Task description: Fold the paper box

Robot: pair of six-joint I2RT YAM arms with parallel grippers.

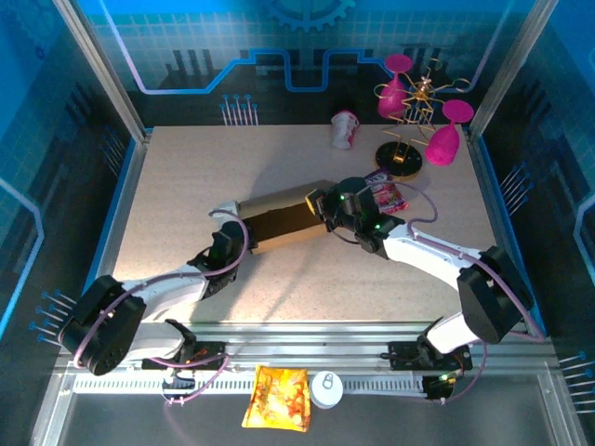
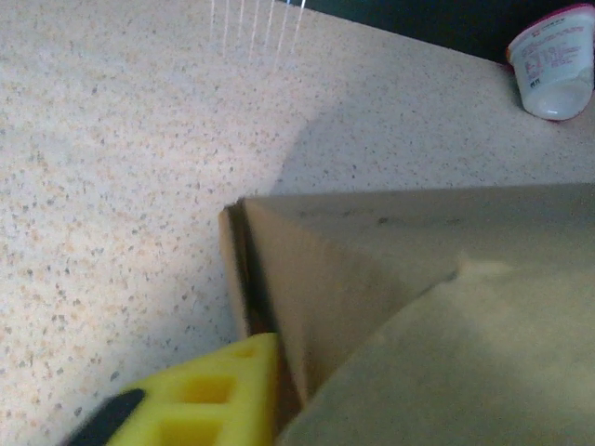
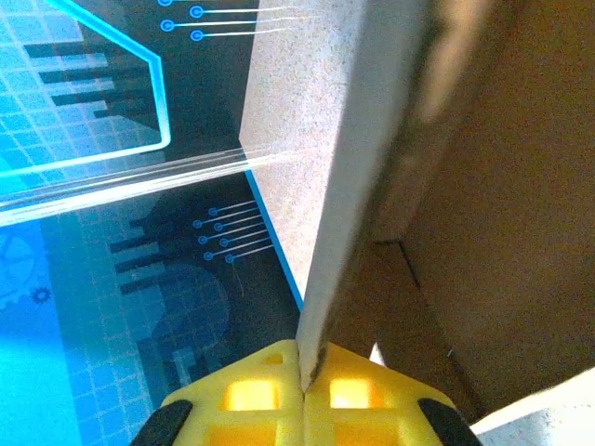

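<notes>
Top external view: at the desk's [image 1: 177, 177] middle, the left pincer [image 1: 232, 243] sits against the left end of the paper box [image 1: 284, 223], its opening impossible to tell. The right pincer [image 1: 325, 206] is clamped tight on the box's right-end panel.

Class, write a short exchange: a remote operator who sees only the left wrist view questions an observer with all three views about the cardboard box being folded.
Operator: I see one corner of the plain brown cardboard box. Where is the other arm?
Observer: In the top view, the right end effector is at the box's right end.
Operator: Is it gripping?
Observer: In the right wrist view, its yellow fingers are shut on a cardboard panel's edge.
Operator: Anything close by?
Observer: A small purple snack packet lies on the speckled beige table beside that end effector.
</notes>
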